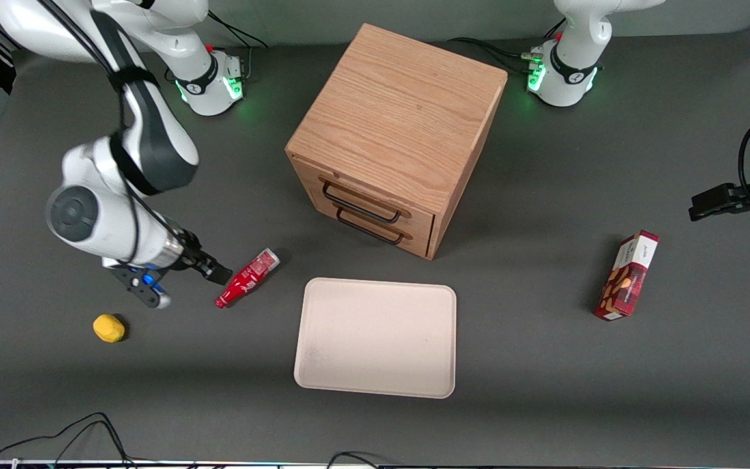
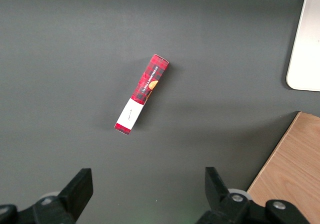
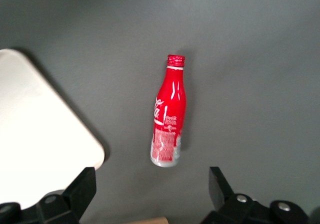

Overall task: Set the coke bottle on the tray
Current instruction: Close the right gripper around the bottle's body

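The coke bottle point(image 1: 248, 277) point(image 3: 169, 116), red with white lettering and a silvery base, lies on its side on the dark table. Its cap points toward the front camera. It rests just off a corner of the cream tray point(image 1: 375, 335) point(image 3: 35, 134), toward the working arm's end and not touching the tray. My right gripper point(image 1: 217, 275) point(image 3: 151, 189) hovers near the bottle, high over the table. It is open, with the fingers point(image 3: 82, 186) spread wide and nothing between them. The bottle's base sits just ahead of the fingertips.
A wooden two-drawer cabinet point(image 1: 398, 137) point(image 2: 290, 174) stands farther from the front camera than the tray. A small yellow fruit point(image 1: 109, 327) lies near the working arm's end. A red snack box point(image 1: 627, 275) point(image 2: 142, 94) lies toward the parked arm's end.
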Controlling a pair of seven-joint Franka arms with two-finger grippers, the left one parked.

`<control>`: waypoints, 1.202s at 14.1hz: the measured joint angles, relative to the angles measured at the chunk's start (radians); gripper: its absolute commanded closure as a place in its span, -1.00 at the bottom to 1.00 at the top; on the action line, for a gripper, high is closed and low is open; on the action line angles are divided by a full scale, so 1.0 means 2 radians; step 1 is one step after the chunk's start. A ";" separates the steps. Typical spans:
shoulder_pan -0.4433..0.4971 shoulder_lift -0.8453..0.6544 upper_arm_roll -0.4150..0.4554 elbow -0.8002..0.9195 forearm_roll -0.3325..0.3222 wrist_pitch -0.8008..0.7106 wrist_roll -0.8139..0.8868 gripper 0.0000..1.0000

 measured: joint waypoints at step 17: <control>0.004 0.104 0.004 -0.082 -0.042 0.175 0.089 -0.43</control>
